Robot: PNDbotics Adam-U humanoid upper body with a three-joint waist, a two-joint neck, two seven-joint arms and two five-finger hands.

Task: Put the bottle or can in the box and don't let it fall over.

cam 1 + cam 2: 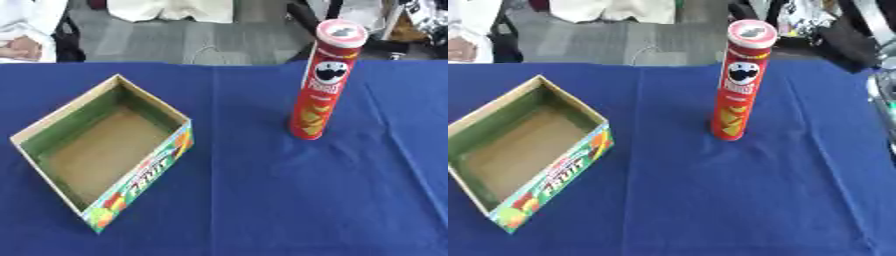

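A tall red crisp can [321, 82] with a clear lid stands upright on the blue tablecloth, right of the middle. An open cardboard box [54, 123], green-walled with a brown floor inside and printed with bright fruit on its front wall, lies to the can's left, about a can's height away. Its open top faces up and nothing is in it. A sliver of grey and black, which looks like my right hand [883, 95], shows at the right edge of the right eye view, well apart from the can. My left hand shows in neither view.
The blue tablecloth [262, 200] covers the whole table; its far edge runs just behind the can. Beyond it are a grey floor, white clothing and dark gear. A person's hand rests at the far left edge, off the table.
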